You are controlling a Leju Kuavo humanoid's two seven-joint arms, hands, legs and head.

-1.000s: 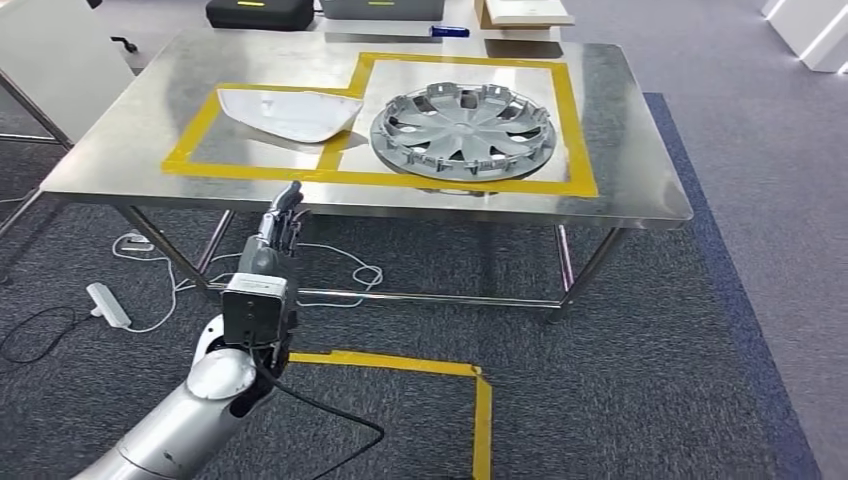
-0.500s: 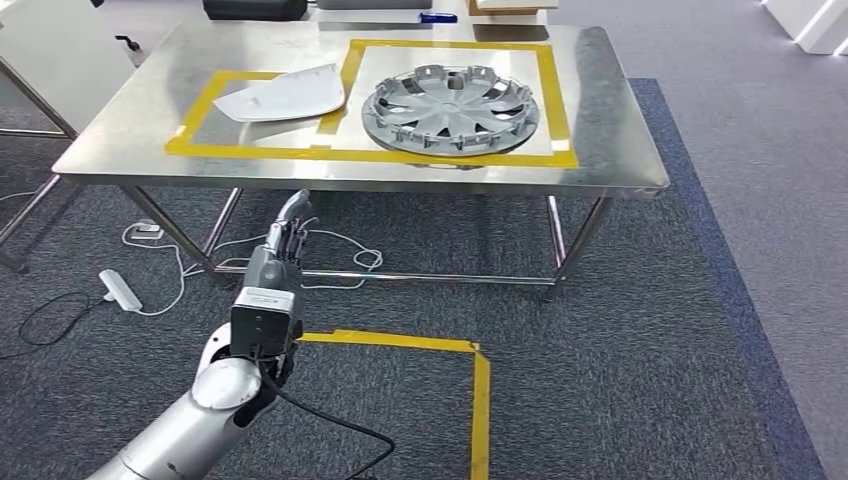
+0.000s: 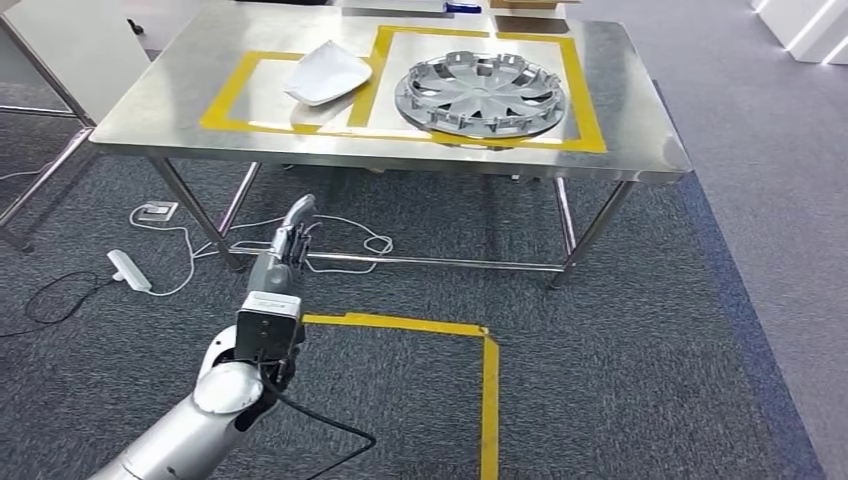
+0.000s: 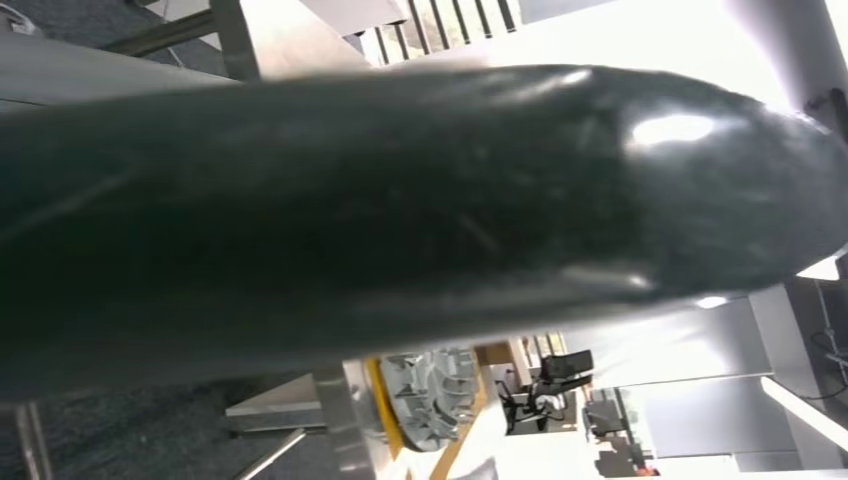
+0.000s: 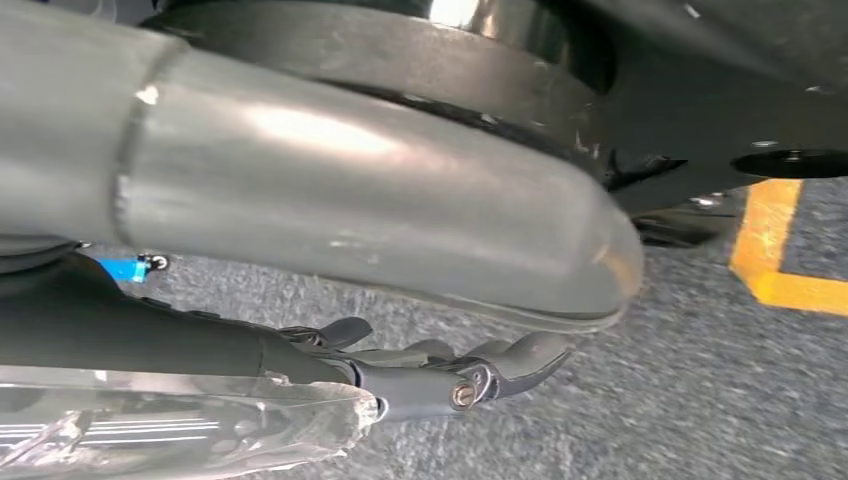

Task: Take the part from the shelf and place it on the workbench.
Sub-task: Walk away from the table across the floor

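The left hand (image 3: 288, 232) is held out ahead of the robot, low and short of the table edge, on a silver arm (image 3: 180, 440) rising from the lower left of the head view; its fingers point forward and lie close together, and nothing is seen in them, though whether they are slack or clenched cannot be told. A black cable (image 3: 320, 425) trails from the wrist down to the floor. In the right wrist view the right hand (image 5: 440, 375) hangs above the carpet with its dark fingers stretched out side by side, holding nothing; a strip of clear plastic (image 5: 180, 425) shows beside it. Ahead stands one steel table (image 3: 640, 150) on metal legs, its top marked with two yellow tape frames (image 3: 585, 105) that share a side. One white part (image 3: 325, 72) lies in the left frame, its edge near the shared strip. One silver hubcap (image 3: 480, 95) lies in the right frame, its near rim over the front tape. The floor is dark grey carpet (image 3: 650, 350) with a yellow tape corner (image 3: 485, 350) marked on it. White cables (image 3: 350, 240) and one white power strip (image 3: 128, 271) lie beneath the table, and a black cable (image 3: 50, 300) runs at the left.
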